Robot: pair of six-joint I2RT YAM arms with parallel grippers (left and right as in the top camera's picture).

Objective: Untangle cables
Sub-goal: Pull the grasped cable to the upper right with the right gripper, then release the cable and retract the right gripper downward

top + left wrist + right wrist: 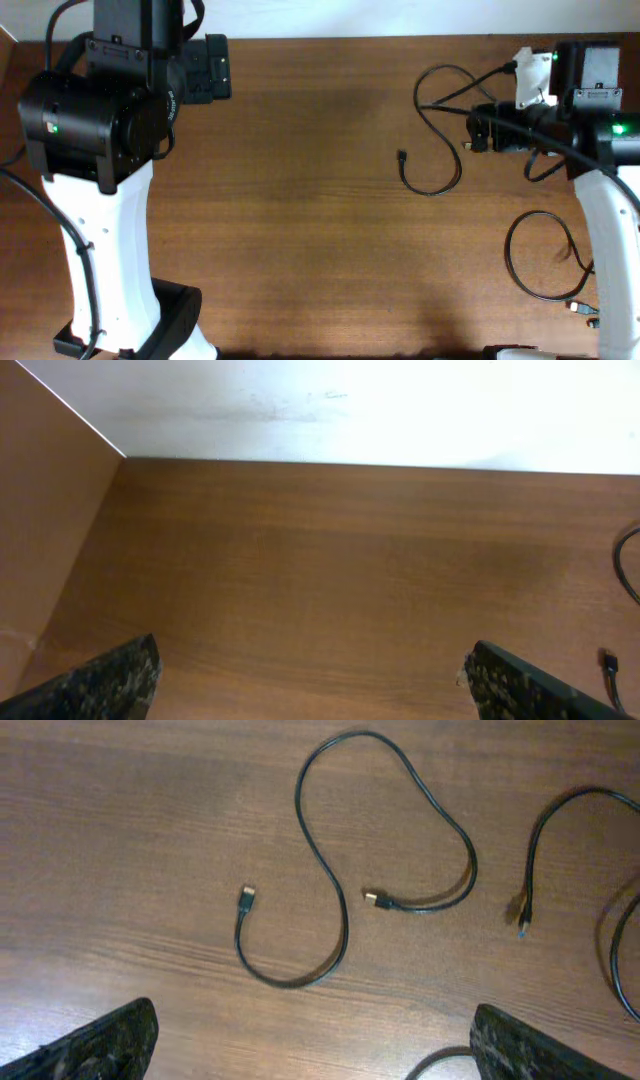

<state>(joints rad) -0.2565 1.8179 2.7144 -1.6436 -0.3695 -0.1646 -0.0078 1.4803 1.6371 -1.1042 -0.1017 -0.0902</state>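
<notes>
Both grippers are empty, neither touching a cord. Left gripper (310, 660): fingers (105, 680) spread wide, nothing between them but bare table (330, 560). In the overhead view it sits at the far left (205, 68), well away from the cords. Right gripper (315, 1015): jaws also wide apart, above the wood and clear of the cords, no contact. First cable (344, 920) lies flat on the table in an S shape, right ahead of the right gripper. One plug (247, 898) is at the left end, the other plug (375, 899) sits inside the right-hand loop. From overhead the same cable (432, 192) is just left of the right arm, and its upper run goes under the gripper body there. Second cable (530, 860) is to the right of the first, with a blue-tipped plug (522, 925) pointing down, and it runs off the frame edge. Overhead shows it mostly hidden under the right gripper and arm. In the right wrist view the two cords lie near each other but don't cross. The left wrist view catches only a bit of cord and one plug (607, 660) at its right edge.
</notes>
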